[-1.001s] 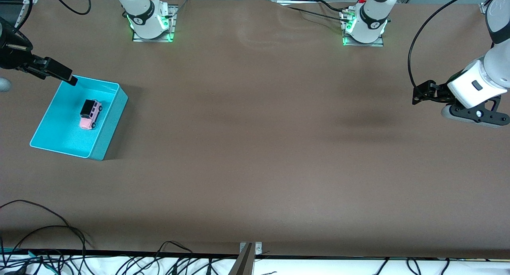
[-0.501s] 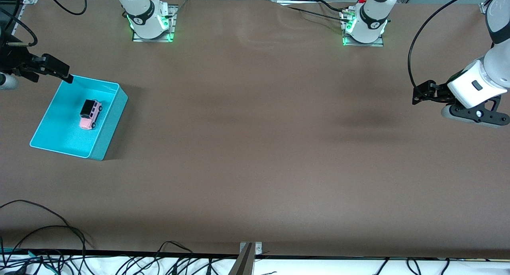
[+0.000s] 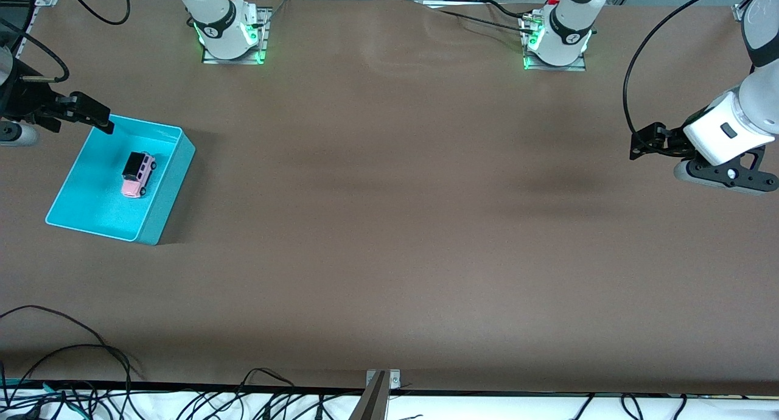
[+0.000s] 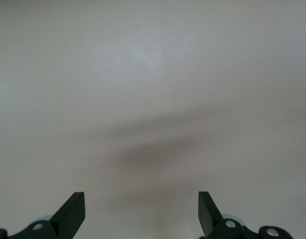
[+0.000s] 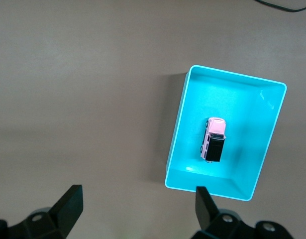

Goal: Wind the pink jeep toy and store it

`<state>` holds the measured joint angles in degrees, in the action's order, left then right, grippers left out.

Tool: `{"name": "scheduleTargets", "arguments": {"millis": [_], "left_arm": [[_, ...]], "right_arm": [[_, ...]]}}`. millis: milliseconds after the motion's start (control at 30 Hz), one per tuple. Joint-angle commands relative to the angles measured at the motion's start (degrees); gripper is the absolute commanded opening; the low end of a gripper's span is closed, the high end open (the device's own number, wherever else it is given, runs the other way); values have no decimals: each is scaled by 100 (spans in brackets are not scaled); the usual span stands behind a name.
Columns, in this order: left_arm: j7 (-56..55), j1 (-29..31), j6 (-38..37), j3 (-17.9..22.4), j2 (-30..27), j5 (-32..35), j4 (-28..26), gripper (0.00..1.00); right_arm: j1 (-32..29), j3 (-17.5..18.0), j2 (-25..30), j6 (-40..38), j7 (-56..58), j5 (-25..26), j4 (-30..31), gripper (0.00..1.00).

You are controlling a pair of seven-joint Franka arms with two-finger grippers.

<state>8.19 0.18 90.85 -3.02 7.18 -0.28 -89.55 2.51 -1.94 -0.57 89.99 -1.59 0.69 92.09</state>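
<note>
Pink jeep toy sits upright on its wheels in the turquoise bin, at the right arm's end of the counter, so we judge the storing done. Our right tool hangs over the bin's corner nearest the robot bases, fingers spread wide and carrying nothing; its wrist view looks down on the jeep in the bin. We judge the step in hand is coming to rest: stay high and clear of the rim, with no sideways brush against the wall that could jolt the bin or roll the car. Our left tool waits over bare counter at its own end, released and holding nothing.
</note>
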Motion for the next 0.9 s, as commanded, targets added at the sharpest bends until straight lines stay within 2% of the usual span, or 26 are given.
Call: {"name": "scheduleTargets", "arguments": {"millis": [0,868], "left_arm": [[16,35,-85,-14,73,-42,175,100],[16,35,-85,-14,73,-42,175,100]], "right_arm": [[215,-211,57,71,10,62,64,100],[189,-211,-92,71,1,-17,-16,100]]}}
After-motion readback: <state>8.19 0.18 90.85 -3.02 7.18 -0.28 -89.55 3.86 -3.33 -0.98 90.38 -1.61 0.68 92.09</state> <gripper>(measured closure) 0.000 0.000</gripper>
